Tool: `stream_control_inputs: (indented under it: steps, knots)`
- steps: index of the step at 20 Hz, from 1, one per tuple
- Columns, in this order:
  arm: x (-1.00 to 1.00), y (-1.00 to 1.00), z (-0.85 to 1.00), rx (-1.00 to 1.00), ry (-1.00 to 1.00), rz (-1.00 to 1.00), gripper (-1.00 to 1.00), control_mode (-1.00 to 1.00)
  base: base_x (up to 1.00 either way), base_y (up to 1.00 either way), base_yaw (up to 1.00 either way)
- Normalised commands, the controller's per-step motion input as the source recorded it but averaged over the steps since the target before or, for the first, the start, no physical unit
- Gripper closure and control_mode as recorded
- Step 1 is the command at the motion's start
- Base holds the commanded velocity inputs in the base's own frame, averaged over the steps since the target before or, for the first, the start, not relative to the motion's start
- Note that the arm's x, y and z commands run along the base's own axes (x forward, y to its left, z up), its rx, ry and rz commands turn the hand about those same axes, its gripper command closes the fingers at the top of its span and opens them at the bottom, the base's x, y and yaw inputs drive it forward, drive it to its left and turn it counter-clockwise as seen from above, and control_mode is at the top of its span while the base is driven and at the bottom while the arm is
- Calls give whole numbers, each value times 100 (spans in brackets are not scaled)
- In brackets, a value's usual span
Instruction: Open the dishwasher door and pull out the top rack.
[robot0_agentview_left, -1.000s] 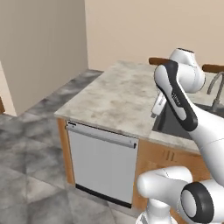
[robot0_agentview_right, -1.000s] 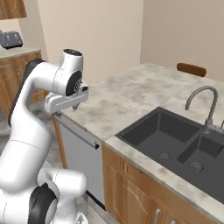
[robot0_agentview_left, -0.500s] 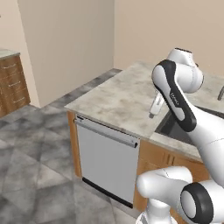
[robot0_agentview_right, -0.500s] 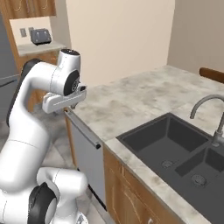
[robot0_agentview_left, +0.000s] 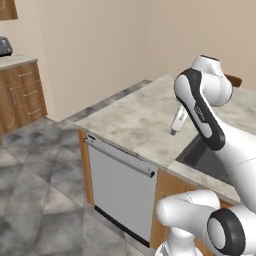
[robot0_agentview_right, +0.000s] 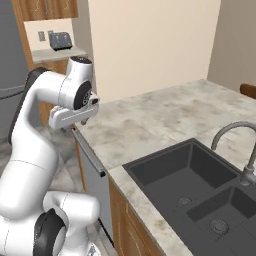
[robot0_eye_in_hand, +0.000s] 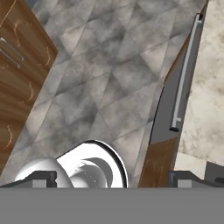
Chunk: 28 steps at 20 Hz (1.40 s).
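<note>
The dishwasher door (robot0_agentview_left: 120, 190) is a flat silver-grey panel under the marble counter, standing shut, with its long bar handle (robot0_agentview_left: 120, 157) along the top. From above, the hand view shows the door (robot0_eye_in_hand: 162, 111) and handle (robot0_eye_in_hand: 183, 74) edge-on at the right. The door (robot0_agentview_right: 92, 172) also appears below the counter's near corner. My gripper (robot0_agentview_left: 173, 132) hangs over the floor, above and in front of the handle. Its dark fingertips (robot0_eye_in_hand: 41, 177) stand far apart, so the gripper (robot0_eye_in_hand: 113, 179) is open and holds nothing. The top rack is hidden behind the shut door.
A dark double sink (robot0_agentview_right: 185, 185) with a curved faucet (robot0_agentview_right: 242, 145) lies in the counter to the right. Brown wooden cabinets (robot0_agentview_left: 20, 95) stand across the grey tiled floor (robot0_agentview_left: 45, 200), a toaster (robot0_agentview_right: 61, 40) on their counter. A chair back (robot0_agentview_left: 232, 79) shows beyond the counter.
The whole scene has shifted in both base views, so the base has driven. The dishwasher now sits more toward the centre. The arm keeps the same pose and the door stays shut.
</note>
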Motion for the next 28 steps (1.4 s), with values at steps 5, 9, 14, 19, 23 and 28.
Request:
stream_control_inputs:
  steps: [5, 9, 14, 19, 23, 28]
  knots:
    - [0, 0, 0, 0, 0, 0, -100, 100, -3, -5, 18]
    - [0, 0, 0, 0, 0, 0, -100, 100, -10, 0, 13]
    - [0, 0, 0, 0, 0, 0, -100, 100, -5, 0, 13]
    - [0, 0, 0, 0, 0, 0, -100, 100, -32, 0, 11]
    - [0, 0, 0, 0, 0, 0, -100, 100, -31, 0, 8]
    - [0, 0, 0, 0, 0, 0, -100, 100, -1, -1, 7]
